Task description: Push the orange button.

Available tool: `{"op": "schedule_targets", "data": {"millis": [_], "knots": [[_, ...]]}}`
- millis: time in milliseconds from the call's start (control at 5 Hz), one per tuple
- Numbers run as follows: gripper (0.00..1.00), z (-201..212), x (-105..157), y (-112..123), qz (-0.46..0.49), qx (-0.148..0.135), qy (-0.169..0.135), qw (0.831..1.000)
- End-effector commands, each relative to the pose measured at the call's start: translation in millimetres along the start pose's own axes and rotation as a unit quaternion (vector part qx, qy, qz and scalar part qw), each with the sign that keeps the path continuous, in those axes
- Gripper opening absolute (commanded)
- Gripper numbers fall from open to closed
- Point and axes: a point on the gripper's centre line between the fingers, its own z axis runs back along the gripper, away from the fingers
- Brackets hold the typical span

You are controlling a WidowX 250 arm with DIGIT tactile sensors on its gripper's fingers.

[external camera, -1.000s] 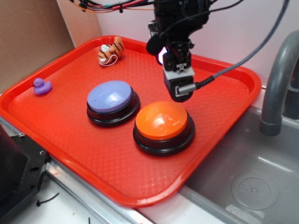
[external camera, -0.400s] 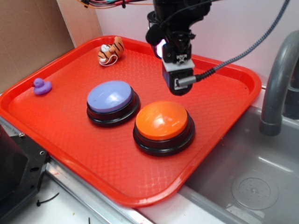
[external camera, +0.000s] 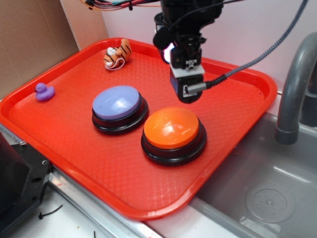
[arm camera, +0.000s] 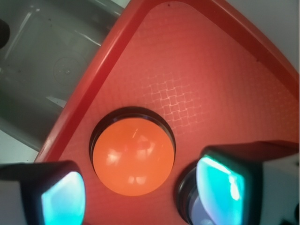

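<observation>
The orange button sat on the red tray, toward the tray's sink-side edge and a little nearer the front edge than the middle. It touched nothing but the tray, its black base resting flat.

The gripper hung above the tray just behind the button, toward the back edge, clear of the dome and not touching it. In the wrist view the gripper looked down with its two fingers spread apart and nothing between them: one fingertip showed at the lower left and the other at the lower right. The button lay between them in that view, its dome filling most of the gap and sitting slightly closer to the left fingertip, well below both.

Beside the orange button, toward the tray's middle, stood a lavender button of the same shape; the two black bases were just beside each other. The edge of that one peeked out behind the right fingertip in the wrist view.

A small purple duck rested near the tray's left edge, and a striped tiger toy lay by the back edge. A grey sink adjoined the tray's right edge, with a faucet rising over it.
</observation>
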Motion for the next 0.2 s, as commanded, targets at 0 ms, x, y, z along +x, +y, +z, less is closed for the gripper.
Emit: {"op": "schedule_targets", "data": {"millis": [0], "knots": [[1.0,39.4,-0.3,-10.1,0.001,0.008,-0.077,0.997]]}}
